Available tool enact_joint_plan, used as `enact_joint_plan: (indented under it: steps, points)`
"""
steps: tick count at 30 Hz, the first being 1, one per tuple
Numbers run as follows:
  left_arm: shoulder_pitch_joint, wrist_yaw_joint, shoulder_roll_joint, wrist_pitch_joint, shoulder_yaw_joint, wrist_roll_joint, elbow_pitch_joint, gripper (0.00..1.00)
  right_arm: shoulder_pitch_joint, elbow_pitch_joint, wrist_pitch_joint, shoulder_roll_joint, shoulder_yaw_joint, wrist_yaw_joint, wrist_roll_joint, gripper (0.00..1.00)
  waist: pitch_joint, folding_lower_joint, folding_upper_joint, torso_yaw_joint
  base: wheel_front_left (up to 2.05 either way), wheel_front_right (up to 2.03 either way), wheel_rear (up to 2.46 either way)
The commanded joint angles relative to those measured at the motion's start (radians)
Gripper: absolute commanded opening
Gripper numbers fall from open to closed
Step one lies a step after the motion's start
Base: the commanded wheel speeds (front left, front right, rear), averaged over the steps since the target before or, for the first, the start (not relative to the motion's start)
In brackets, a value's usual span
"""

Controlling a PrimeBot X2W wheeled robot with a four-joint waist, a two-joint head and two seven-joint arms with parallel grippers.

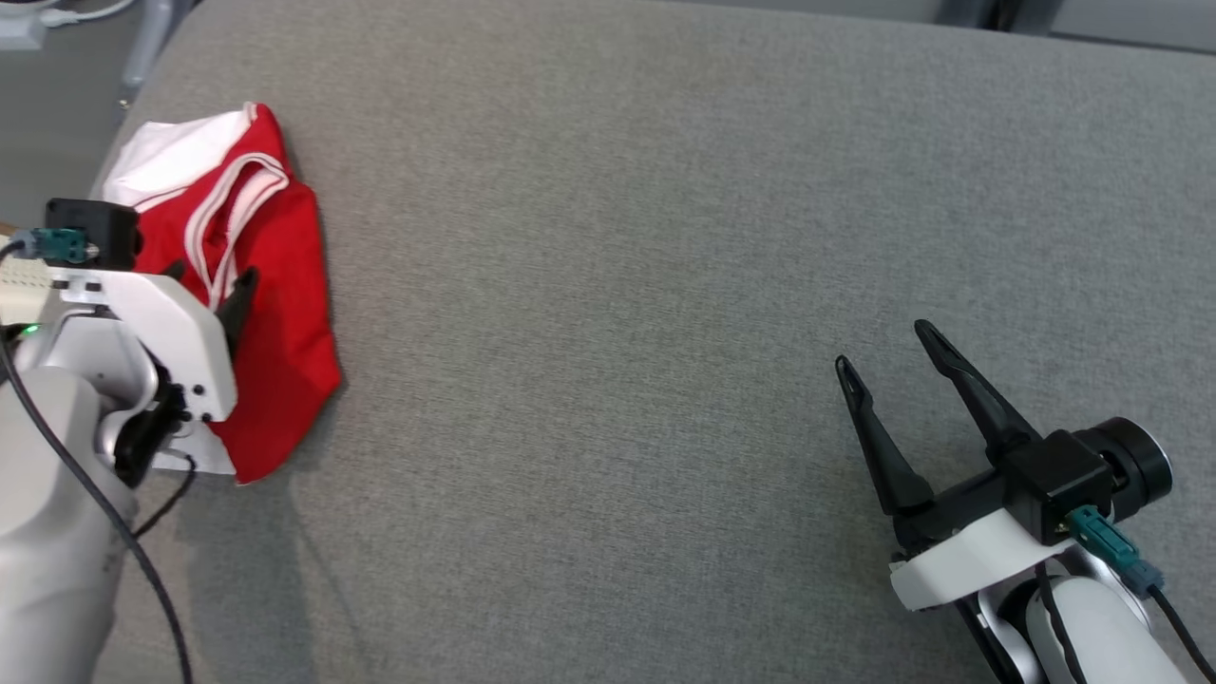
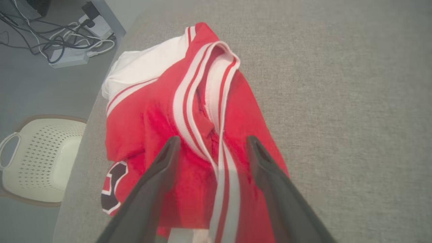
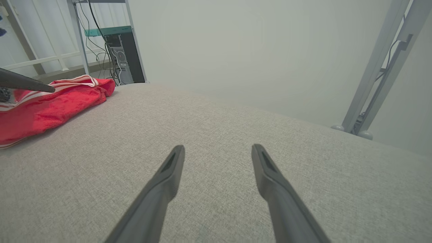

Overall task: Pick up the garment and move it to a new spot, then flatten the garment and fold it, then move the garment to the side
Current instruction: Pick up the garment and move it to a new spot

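Observation:
A red garment [image 1: 285, 285] with white stripes and a white panel lies bunched near the left edge of the grey fabric surface [image 1: 665, 237]. My left gripper [image 1: 209, 277] hovers over its near part, open. In the left wrist view the two fingers of that gripper [image 2: 212, 140] straddle the striped band of the garment [image 2: 162, 101], with nothing clamped between them. My right gripper [image 1: 882, 347] stands open over bare fabric at the lower right, far from the cloth. In the right wrist view, past the gripper [image 3: 217, 147], the garment [image 3: 50, 104] lies at the far left.
The surface's left edge runs just beside the garment. Below it on the floor stand a white perforated basket [image 2: 44, 158] and a power strip with cables [image 2: 67, 57]. A computer tower [image 3: 121, 57] and a metal frame post [image 3: 381, 67] stand beyond the far edge.

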Motion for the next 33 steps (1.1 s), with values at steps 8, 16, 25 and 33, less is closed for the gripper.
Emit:
enact_joint_plan:
  steps: [8, 16, 25, 33]
  points:
    - [-0.096, 0.0, 0.036, 0.055, -0.03, -0.056, 0.164, 1.0, -0.014, -0.027, 0.008, -0.011, 0.016, 0.0, 0.001, 1.0, 0.054, 0.0, 0.0, -0.052, 0.0, 0.0, 0.0]
    - [-0.145, 0.0, 0.046, 0.04, -0.069, -0.105, 0.209, 0.0, -0.019, -0.029, 0.008, -0.005, 0.009, 0.0, -0.002, 1.0, 0.067, 0.0, 0.0, -0.061, 0.0, 0.0, 0.0]
    - [-0.175, 0.007, 0.061, -0.201, -0.109, -0.063, 0.176, 0.0, -0.049, 0.022, -0.024, -0.005, 0.012, 0.0, 0.012, 1.0, -0.012, 0.0, 0.0, -0.061, 0.0, 0.0, 0.0]
    - [-0.166, 0.006, 0.028, -0.381, -0.133, -0.033, 0.075, 0.0, -0.066, 0.061, -0.054, -0.001, -0.016, 0.0, 0.024, 1.0, -0.114, 0.0, 0.0, -0.086, 0.0, 0.0, 0.0]
